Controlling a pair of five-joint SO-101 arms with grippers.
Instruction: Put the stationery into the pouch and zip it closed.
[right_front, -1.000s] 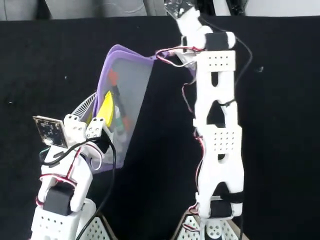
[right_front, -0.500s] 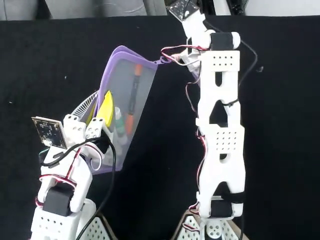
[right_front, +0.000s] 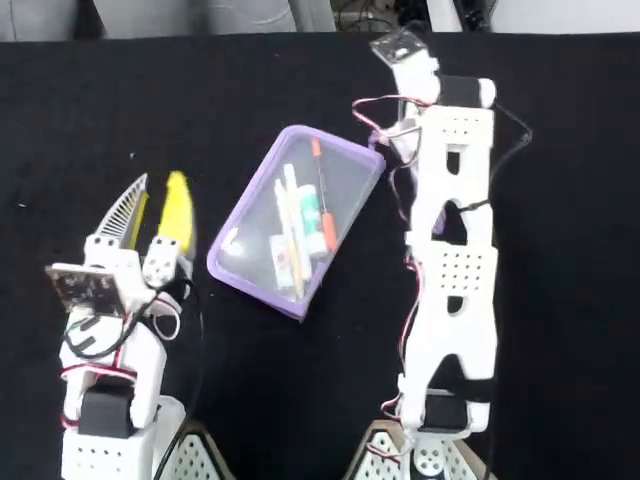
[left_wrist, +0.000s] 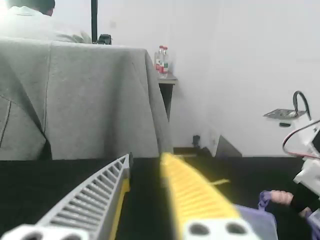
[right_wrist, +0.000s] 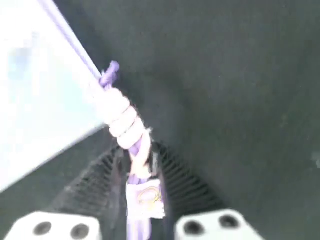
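Pouch (right_front: 262, 232): lies flat on the black tabletop (right_front: 560, 200), about mid-width and somewhat nearer the far edge than the near one. It sits askew, with one corner pointing to the far right and the opposite corner to the near left. Clear face up, purple border all round.

Stationery (right_front: 292, 230): inside the pouch, seen through the clear face. Several slim sticks lie roughly parallel along the pouch's length, among them an orange pen (right_front: 318, 178). A small pale block sits near their lower ends. Whether the zip is fully shut cannot be told.

Right gripper (right_wrist: 136, 152): fingers (right_wrist: 172, 175) pinched narrow on the pull cord (right_wrist: 122, 117), a pink-and-purple wrapped cord that runs from the pouch's far-right corner. The cord passes between the two dark ribbed pads. In the high view the right arm (right_front: 450, 280) stretches along the right half of the tabletop, its wrist at the pouch's far-right corner.

Left gripper (right_front: 158, 182): fingers partly open, one grey and ribbed, one yellow, with nothing between them. It sits beside the pouch toward the left edge of the tabletop, apart from it. In the left wrist view the same gap shows between the grey and yellow fingers (left_wrist: 195, 192), with the pouch's purple edge (left_wrist: 260, 215) off to one side.
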